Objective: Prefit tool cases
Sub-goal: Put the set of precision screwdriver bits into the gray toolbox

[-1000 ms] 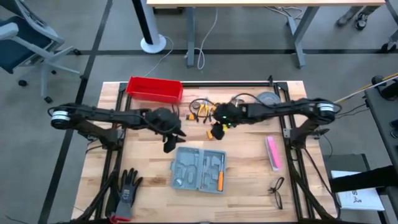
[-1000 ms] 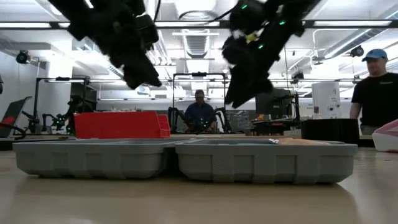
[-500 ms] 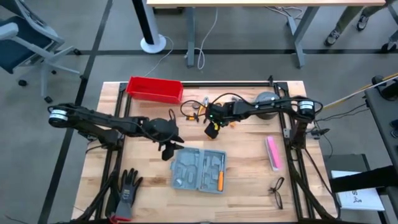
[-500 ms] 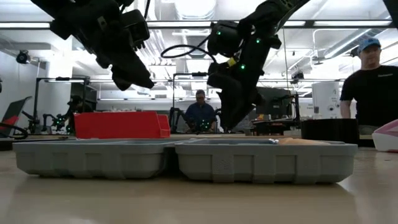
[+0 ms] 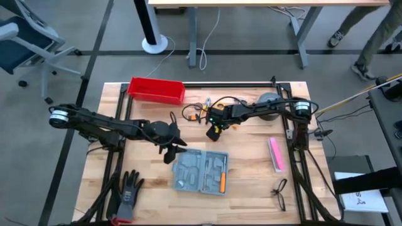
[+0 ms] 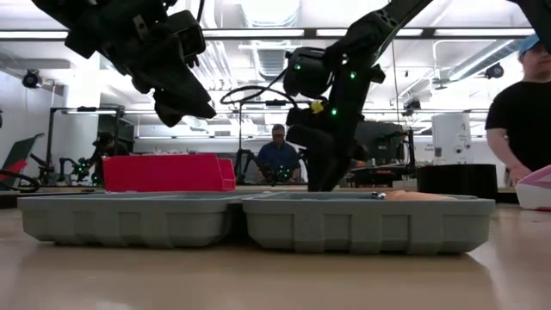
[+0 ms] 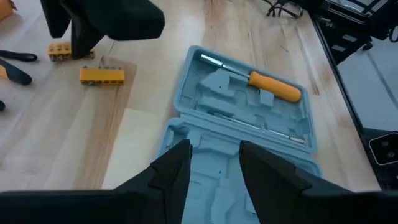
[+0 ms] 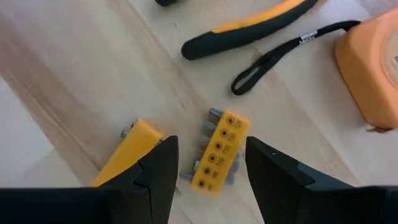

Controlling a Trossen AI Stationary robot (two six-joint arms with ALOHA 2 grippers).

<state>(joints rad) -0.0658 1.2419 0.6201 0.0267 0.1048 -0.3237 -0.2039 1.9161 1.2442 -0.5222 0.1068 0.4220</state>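
Right gripper [image 8: 205, 163] partly open, empty, poised directly over yellow bit holder [image 8: 219, 152] on tabletop [image 5: 251, 157]; second yellow bit holder [image 8: 127, 151] just beside.
Left gripper [image 7: 214, 163] partly open, empty, above open tool case [image 7: 245, 106]; orange-handled screwdriver [image 7: 273, 86] seated in far half.

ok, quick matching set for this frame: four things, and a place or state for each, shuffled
1 tool case
2 red bin
3 right gripper
4 black glove

A far edge of the table, left side
B lying open flat, orange-handled screwdriver in a slot
C near left corner of the table
D fingers open above a yellow bit holder

1-B, 2-A, 3-D, 4-C
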